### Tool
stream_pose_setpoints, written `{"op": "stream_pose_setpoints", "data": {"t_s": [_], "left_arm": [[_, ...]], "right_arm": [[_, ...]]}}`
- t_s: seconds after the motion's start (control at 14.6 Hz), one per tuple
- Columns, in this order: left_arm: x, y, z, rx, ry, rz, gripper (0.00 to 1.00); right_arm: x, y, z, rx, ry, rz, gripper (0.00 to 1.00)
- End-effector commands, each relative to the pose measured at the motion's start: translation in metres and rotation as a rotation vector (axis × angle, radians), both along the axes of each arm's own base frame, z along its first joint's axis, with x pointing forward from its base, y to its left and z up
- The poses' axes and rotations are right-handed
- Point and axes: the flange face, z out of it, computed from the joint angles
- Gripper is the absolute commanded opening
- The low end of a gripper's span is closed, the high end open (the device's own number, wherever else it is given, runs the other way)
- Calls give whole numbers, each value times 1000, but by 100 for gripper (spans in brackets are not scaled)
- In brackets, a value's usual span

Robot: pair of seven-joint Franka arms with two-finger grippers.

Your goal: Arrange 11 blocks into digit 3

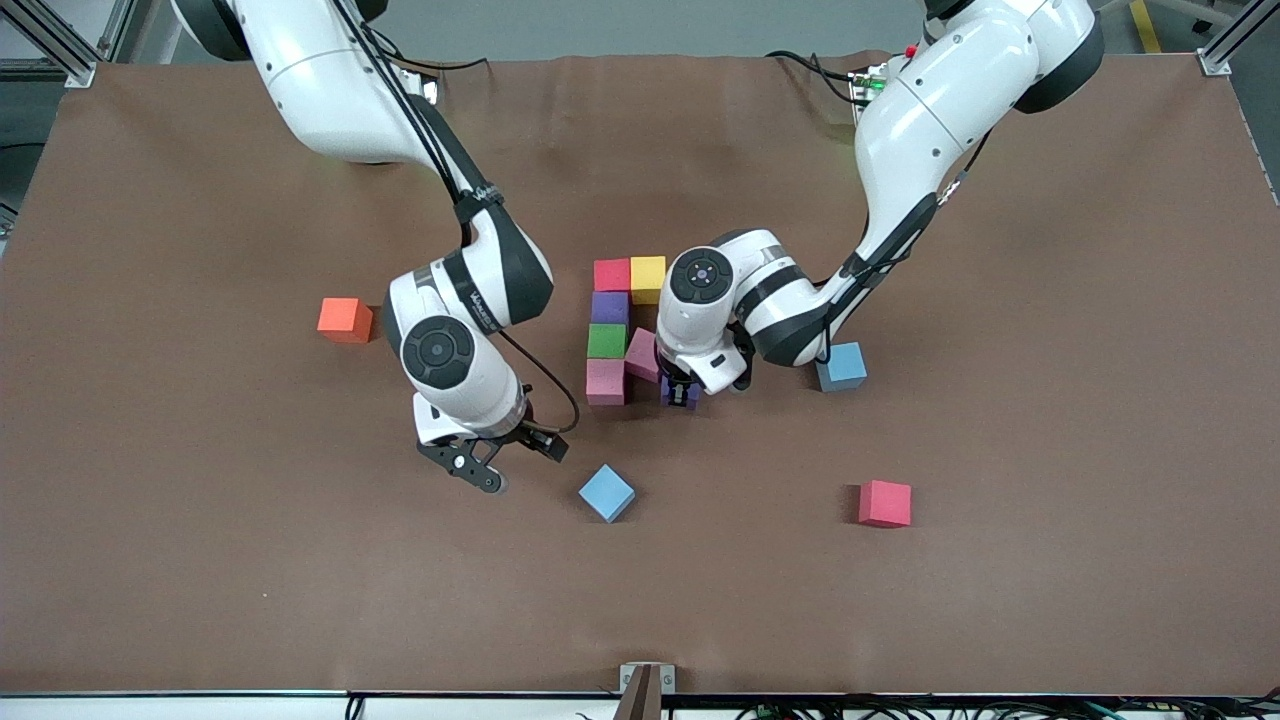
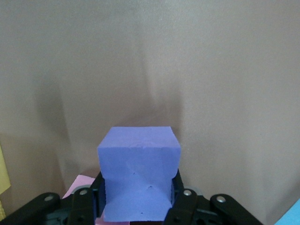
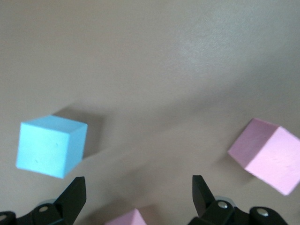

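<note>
Left gripper (image 1: 681,392) is clamped on a purple block (image 1: 680,393) — the left wrist view shows the cube (image 2: 139,171) squeezed between both fingers (image 2: 183,202), low over the table, just beside the near end of the partial digit 3 (image 1: 618,330). Judging by the layout, it's being brought in to extend the middle bar.

The figure so far: red block (image 1: 612,274) and yellow block (image 1: 648,278) side by side at the end farthest from the front cam, then a column running nearer — another purple block (image 1: 610,307), green block (image 1: 606,340), pink block (image 1: 606,381). A second pink block (image 1: 642,354) sits tilted beside the green one (prob. the start of the middle bar, not squared up yet).

Right gripper (image 1: 492,466) hovers with jaws wide apart, nothing in them, over bare table toward the right arm's end, near a light blue block (image 1: 606,492) — likely lined up as its next pick. Right wrist view shows that cube (image 3: 50,145) close by.

Loose still: a blue block (image 1: 841,366) by the left arm's elbow, a red block (image 1: 885,503) nearer the front cam toward the left arm's end, and an orange cube (image 1: 345,320) toward the right arm's end.

Roughly halfway, I'd say; only some of the eleven blocks are in place.
</note>
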Motion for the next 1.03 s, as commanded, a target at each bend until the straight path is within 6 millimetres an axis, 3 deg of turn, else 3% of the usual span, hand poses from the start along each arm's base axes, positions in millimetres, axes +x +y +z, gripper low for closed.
{"op": "stream_pose_setpoints", "data": {"t_s": [0.0, 0.27, 0.55, 0.69, 0.76, 0.82, 0.96], "left_arm": [[1, 8, -4, 27, 2, -8, 31], [-11, 7, -11, 63, 29, -29, 31], [-33, 8, -25, 97, 61, -60, 31], [-35, 6, -23, 97, 60, -64, 31], [-37, 6, -23, 98, 63, -64, 31], [-40, 6, -25, 106, 69, -68, 31], [-45, 5, -26, 110, 78, -75, 31]], "right_arm": [[11, 17, -6, 16, -12, -109, 100], [24, 39, -16, 32, -32, -199, 100], [28, 47, -19, 36, -47, -227, 100], [26, 40, -20, -17, -39, -199, 100], [29, 31, -10, -54, -62, -130, 100], [21, 20, -26, -90, -19, -84, 100], [13, -6, -19, -101, 6, -91, 100]]}}
